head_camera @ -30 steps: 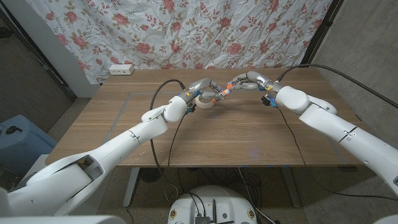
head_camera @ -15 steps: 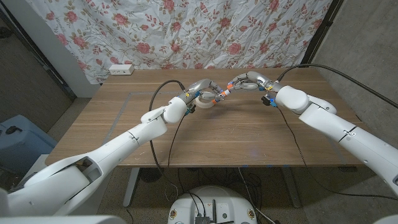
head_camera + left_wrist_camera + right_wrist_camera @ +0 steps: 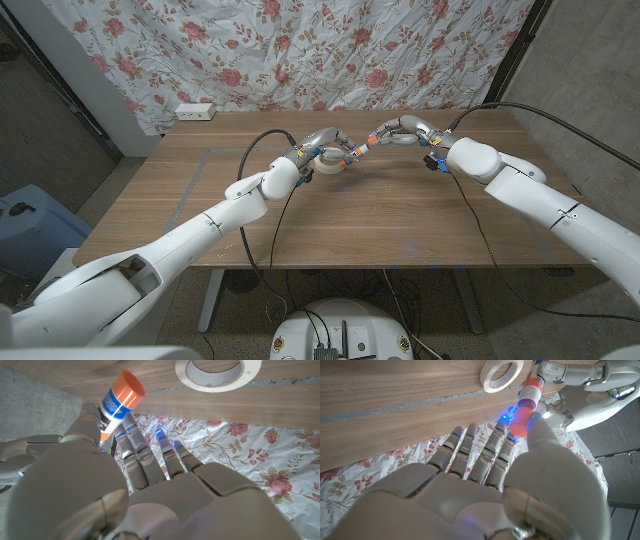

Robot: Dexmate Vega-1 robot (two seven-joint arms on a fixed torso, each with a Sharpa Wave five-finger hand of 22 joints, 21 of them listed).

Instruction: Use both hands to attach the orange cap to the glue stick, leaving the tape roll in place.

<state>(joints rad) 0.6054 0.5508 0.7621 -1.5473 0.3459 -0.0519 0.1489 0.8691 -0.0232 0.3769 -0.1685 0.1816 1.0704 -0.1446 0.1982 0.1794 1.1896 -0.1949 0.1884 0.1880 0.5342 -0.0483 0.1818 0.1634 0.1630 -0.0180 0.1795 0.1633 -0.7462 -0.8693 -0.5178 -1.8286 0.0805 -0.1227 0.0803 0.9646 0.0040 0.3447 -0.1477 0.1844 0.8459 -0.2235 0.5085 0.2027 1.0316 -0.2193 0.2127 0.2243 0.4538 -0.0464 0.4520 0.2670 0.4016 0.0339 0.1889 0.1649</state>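
Step in hand: capping, both hands raised over far desk (image 3: pixel 200 215) centre. Left hand (image 3: pixel 322 146) pinches glue stick (image 3: pixel 116 406). Right hand (image 3: pixel 400 130) pinches orange cap (image 3: pixel 521 419) at stick's tip; cap is still off, white neck bare. Next move, by judgement: push cap home along stick's axis, then let go. Count: glue stick 1; orange cap 1; tape roll (image 3: pixel 218 372) 1, flat on desk under hands.

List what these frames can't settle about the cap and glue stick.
- Right hand's grip: in the right wrist view its own fingers partly cover the orange cap.
- Stick's lower end: in the left wrist view the left hand's fingers hide it.
- Tape roll: cut off by that picture's edge.
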